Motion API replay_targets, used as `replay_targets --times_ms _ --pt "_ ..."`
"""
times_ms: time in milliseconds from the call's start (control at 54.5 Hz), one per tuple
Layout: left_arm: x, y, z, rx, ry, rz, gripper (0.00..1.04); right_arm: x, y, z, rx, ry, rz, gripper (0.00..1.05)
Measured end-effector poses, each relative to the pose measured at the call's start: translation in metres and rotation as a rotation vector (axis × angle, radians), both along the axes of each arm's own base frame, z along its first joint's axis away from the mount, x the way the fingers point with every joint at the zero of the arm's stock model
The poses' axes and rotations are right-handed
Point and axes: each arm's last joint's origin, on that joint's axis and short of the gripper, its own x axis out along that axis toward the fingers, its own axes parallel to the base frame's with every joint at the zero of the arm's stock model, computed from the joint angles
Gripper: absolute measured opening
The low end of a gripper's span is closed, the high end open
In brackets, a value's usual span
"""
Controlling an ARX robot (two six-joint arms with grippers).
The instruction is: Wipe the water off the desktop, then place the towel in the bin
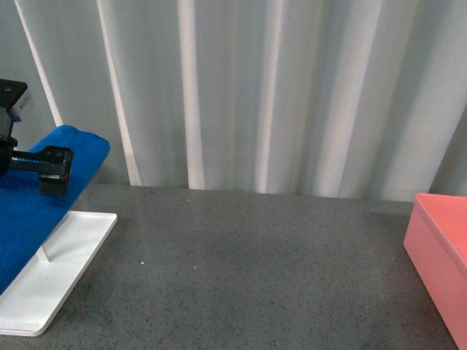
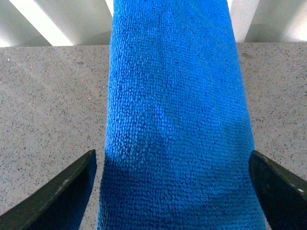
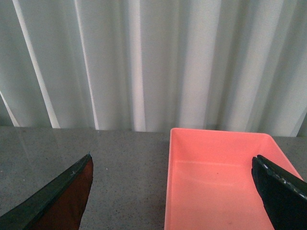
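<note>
A: Since the towel (image 1: 80, 157) is draped over the white rack (image 1: 66, 255) at the left edge of the desktop (image 1: 255, 255), is that why the left gripper (image 2: 171, 158) sits right above it?

B: I judge so. Hung like that, the cloth is lifted off the stone and forms a narrow band, easy to pinch from above. In the left wrist view the two dark fingers (image 2: 62, 191) stand wide apart, one on each side of the blue band. Neither touches it as far as I can tell, so nothing is gripped yet.

A: And the right gripper (image 3: 172, 157)?

B: Its jaws are wide as well and hold nothing. It faces the pink bin (image 3: 216, 187), which stands at the right edge of the desktop, well apart from the rack, with the pleated curtain (image 1: 292, 95) behind. The bin looks empty, ready to take the cloth at the end.

A: Where is the water?

B: I cannot make out a puddle. The broad middle of the desktop, between rack and bin, shows only speckles and a faint sheen. That open stretch is probably where the wiping belongs.

A: So what does the next move call for?

B: Closing the left jaws on the towel's ridge and lifting it clear of the rack, without dragging the light white base along
</note>
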Motion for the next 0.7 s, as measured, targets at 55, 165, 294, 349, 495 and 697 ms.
replay_targets --times_ms 55,165,294,349,495,697 --pt "-0.001 -0.001 -0.002 0.006 0.005 0.008 0.85 0.0 0.0 0.0 0.0 0.0 0.0 0.98" --pt "-0.002 0.0 -0.005 0.016 0.017 0.026 0.69 0.0 0.0 0.0 0.0 0.0 0.0 0.98" --pt "-0.003 0.0 -0.008 0.007 0.022 0.034 0.47 0.0 0.0 0.0 0.0 0.0 0.0 0.98" --pt "-0.003 0.0 -0.007 -0.005 0.019 0.034 0.38 0.0 0.0 0.0 0.0 0.0 0.0 0.98" --pt "-0.006 0.001 0.0 -0.08 0.008 0.008 0.12 0.0 0.0 0.0 0.0 0.0 0.0 0.98" --pt "-0.014 -0.006 0.028 -0.171 -0.065 -0.06 0.06 0.0 0.0 0.0 0.0 0.0 0.0 0.98"
